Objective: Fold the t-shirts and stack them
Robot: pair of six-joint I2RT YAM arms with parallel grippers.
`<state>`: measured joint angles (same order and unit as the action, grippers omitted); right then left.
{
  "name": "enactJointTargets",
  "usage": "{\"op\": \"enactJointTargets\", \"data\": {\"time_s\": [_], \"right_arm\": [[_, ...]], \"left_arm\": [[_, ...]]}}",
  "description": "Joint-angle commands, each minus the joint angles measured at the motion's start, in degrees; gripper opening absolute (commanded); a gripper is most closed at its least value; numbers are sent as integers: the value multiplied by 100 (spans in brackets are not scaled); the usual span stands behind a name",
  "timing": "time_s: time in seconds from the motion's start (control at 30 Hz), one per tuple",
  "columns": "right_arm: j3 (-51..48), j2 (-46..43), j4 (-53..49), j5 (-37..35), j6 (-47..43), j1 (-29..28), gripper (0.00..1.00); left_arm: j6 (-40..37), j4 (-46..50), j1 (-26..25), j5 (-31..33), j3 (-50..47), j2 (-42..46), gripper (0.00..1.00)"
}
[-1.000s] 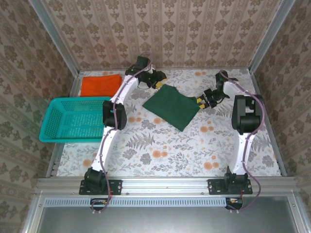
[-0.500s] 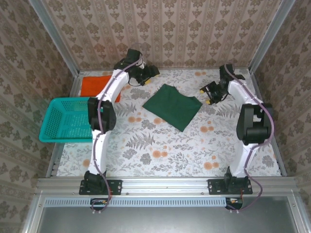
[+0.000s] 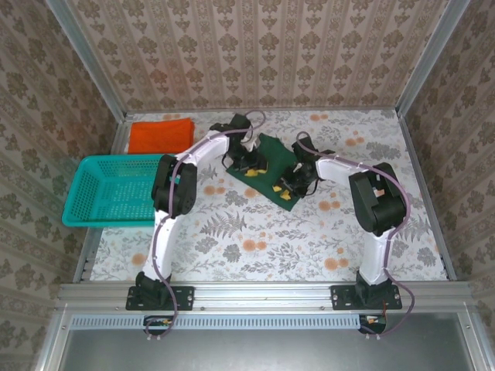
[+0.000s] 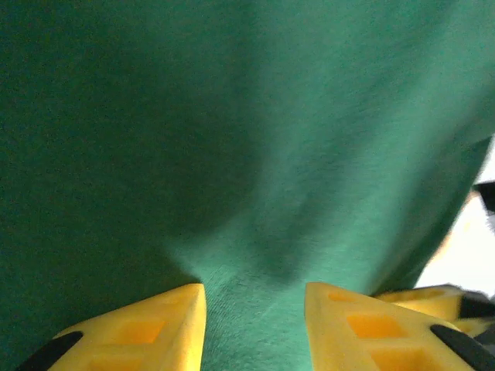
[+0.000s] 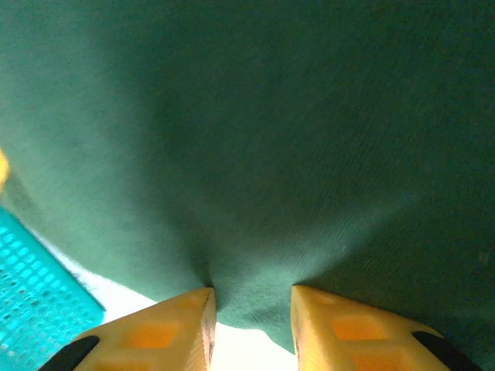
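The dark green t-shirt (image 3: 276, 151) lies folded at the table's middle back, and both grippers are down on it. My left gripper (image 3: 253, 168) sits at its left part. In the left wrist view the yellow fingers (image 4: 166, 321) stand apart over the green t-shirt (image 4: 271, 139), so my left gripper (image 4: 255, 292) is not shut on it. My right gripper (image 3: 286, 192) is at the near corner; in the right wrist view my right gripper (image 5: 249, 294) is part open on the green t-shirt (image 5: 271, 154) near its edge. The orange t-shirt (image 3: 160, 135) lies folded at the back left.
A teal mesh basket (image 3: 85, 193) stands at the left edge, partly off the table, just in front of the orange shirt. Patterned walls with metal posts close in the back and both sides. Open floral tabletop (image 3: 263, 239) stretches in front of the green shirt.
Both arms have swung in from the back corners and come down onto the green shirt. The left gripper's jaws have narrowed a little over the cloth.
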<state>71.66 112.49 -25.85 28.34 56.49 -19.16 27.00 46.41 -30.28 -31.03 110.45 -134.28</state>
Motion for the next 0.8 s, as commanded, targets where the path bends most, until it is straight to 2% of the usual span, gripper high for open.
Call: {"op": "enactJointTargets", "data": {"time_s": [0.0, 0.23, 0.5, 0.63, 0.77], "right_arm": [[-238, 149, -164, -92, -333, 38, 29], [-967, 4, -420, 202, -1111, 8, 25], [-2079, -1290, -1401, 383, -2458, -209, 26], [-2280, -1986, -1606, 612, -2567, -246, 34], [-2029, -2483, -1145, 918, -2120, -156, 45]], "left_arm": [[-358, 50, 51, 129, -733, 327, 38], [-444, -227, -264, -133, -2590, 1359, 38], [-246, 106, -635, -505, -4581, 3195, 39], [29, 333, -590, -295, -4835, 3959, 44], [108, 504, -327, -102, -4263, 4088, 46]]}}
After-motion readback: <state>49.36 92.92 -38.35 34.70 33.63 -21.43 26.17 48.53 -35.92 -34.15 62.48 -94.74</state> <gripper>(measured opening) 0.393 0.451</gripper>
